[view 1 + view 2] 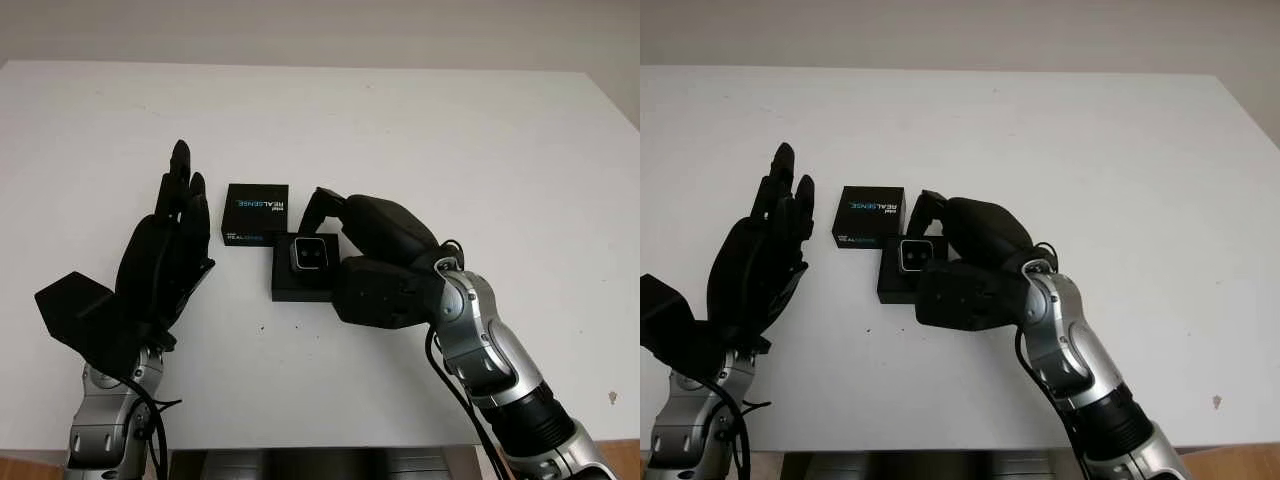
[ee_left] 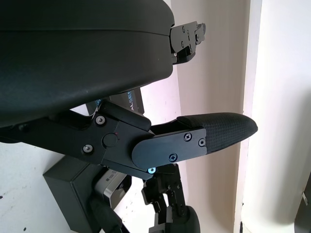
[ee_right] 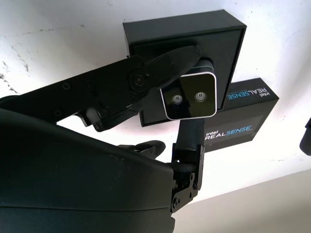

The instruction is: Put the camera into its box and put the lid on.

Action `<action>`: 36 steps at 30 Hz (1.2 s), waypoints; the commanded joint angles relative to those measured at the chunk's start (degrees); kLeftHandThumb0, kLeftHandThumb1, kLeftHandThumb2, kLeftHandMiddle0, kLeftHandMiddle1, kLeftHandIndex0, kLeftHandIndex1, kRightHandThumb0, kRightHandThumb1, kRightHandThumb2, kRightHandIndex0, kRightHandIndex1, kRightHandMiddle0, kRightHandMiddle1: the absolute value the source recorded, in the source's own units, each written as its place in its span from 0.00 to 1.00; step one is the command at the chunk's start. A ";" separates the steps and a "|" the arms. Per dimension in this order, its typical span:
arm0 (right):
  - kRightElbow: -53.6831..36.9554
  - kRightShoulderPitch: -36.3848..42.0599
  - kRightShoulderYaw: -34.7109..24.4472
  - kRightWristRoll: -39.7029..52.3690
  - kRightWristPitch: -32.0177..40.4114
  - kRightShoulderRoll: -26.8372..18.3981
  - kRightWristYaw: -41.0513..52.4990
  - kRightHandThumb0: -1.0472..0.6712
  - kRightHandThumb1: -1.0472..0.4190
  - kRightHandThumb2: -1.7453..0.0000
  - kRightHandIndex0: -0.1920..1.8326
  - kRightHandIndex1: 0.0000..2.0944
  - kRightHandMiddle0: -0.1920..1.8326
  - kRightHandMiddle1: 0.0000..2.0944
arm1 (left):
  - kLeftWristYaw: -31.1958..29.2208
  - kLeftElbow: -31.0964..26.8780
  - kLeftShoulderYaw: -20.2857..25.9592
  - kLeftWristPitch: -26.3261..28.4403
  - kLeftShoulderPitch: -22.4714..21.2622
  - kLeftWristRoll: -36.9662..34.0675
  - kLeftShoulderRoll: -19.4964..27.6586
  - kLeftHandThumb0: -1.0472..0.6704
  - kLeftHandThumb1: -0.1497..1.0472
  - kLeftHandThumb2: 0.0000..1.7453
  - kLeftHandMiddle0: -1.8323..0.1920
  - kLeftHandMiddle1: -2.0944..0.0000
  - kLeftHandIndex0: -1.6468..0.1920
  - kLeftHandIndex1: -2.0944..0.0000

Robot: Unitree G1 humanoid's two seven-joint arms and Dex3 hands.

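In the left eye view, a white bench (image 1: 480, 150) was seen carrying an open black box (image 1: 300, 283), and the silver-framed camera (image 1: 309, 255) was held over the box's far part by the right robot hand (image 1: 345, 240), whose fingers were closed around it. Just beyond the box, touching or nearly touching its far left corner, the black lid (image 1: 256, 214) printed with "REALSENSE" lay flat on the bench. The left robot hand (image 1: 165, 255) was raised to the left of the lid, released and holding nothing. In the right eye view, the same arrangement was seen, with the camera (image 1: 917, 254) gripped above the box (image 1: 898, 285) and the lid (image 1: 869, 217) beside it. In the left wrist view, the shell of the left robot hand (image 2: 194, 141) was shown close up, and part of the box (image 2: 73, 189) and a corner of the camera (image 2: 112, 187) were visible behind it. In the right wrist view, the camera (image 3: 191, 97), its two lenses facing outward, was pinched between black fingers (image 3: 141, 80) over the box (image 3: 184, 43), and the lid (image 3: 238, 119) was seen beside the box.
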 commanded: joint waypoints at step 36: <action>-0.85 2.97 1.13 -5.65 -3.29 -1.46 -2.47 0.37 0.01 0.97 0.29 0.03 0.22 0.80 | -0.54 -1.16 0.24 -0.33 0.99 -0.31 0.01 0.13 1.00 0.36 1.00 1.00 1.00 1.00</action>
